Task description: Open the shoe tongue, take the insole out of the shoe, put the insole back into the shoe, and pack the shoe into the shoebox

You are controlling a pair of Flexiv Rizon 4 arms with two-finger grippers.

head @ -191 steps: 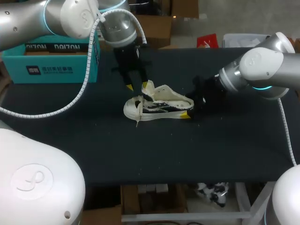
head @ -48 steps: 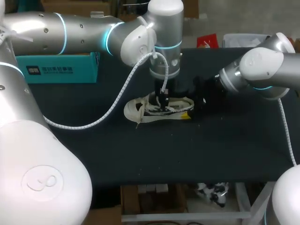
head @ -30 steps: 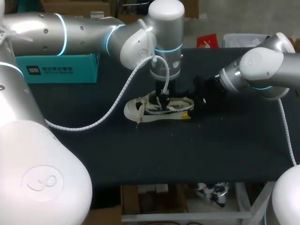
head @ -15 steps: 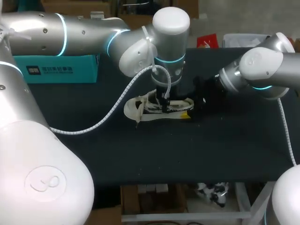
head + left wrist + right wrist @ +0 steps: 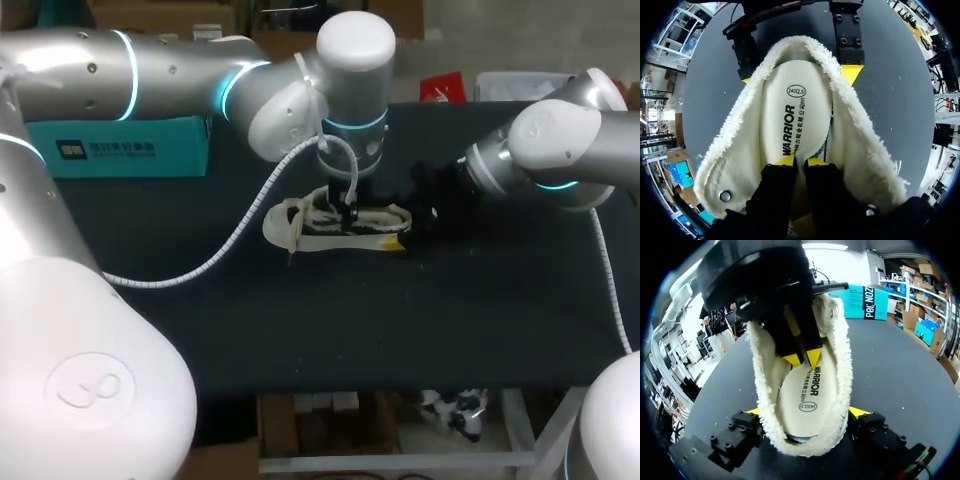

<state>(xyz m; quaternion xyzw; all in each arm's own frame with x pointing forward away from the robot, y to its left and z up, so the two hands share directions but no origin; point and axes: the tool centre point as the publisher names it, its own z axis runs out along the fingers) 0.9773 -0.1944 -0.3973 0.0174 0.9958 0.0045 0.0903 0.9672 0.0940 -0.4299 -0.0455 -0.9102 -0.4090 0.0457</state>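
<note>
Black tabletop (image 5: pixel 300 330): my left hand (image 5: pixel 799 161) vertical inside white fleece-lined shoe (image 5: pixel 837 355), fingers (image 5: pixel 786 160) pressed together on cream insole (image 5: pixel 795 115); right hand (image 5: pixel 805 415) level, clamping heel.

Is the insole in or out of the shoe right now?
In: the insole is inside the fleece-lined shoe, with its edge pinched and bent up in the left gripper.

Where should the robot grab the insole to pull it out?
Probably the insole's rounded heel end, pinched from above through the shoe's open top. It is bent up at the left gripper's fingers, fluffy lining walls in its sides, and its toe end is hidden deeper inside.
</note>
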